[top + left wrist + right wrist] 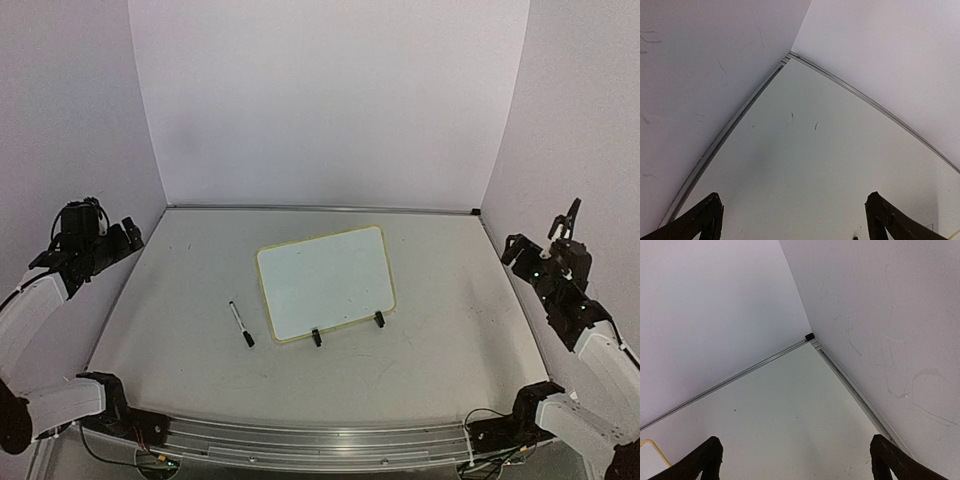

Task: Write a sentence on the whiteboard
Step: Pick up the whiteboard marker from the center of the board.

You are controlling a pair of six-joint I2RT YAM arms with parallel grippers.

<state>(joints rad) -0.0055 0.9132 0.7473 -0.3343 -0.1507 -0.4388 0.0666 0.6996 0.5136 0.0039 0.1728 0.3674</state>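
Top external view shows the whiteboard (325,283) lying near the middle of the table (450,330), turned a little so its right end sits farther back than its left. Its face is plain white inside the thin pale-yellow rim, and its two black clip feet (317,337) stand along the near edge. A black marker (241,324) lies flat on the table just left of the board, apart from it, and nothing is touching it. The left arm (45,290) is drawn back to the far left side of the table and the right arm (585,320) to the far right, both well apart from the board and the pen. From the left wrist camera, the left gripper (795,196) stands spread wide, its two dark fingers (705,215) at opposite bottom corners of the picture with only bare table and the far left corner of the walls between them; it grips nothing. The right gripper (797,439) is just as wide, its fingers framing bare table and the far right corner, and it too is empty. A curved sliver of yellow at the lower left of the right wrist view looks like the board's rim, though too little shows to be sure.
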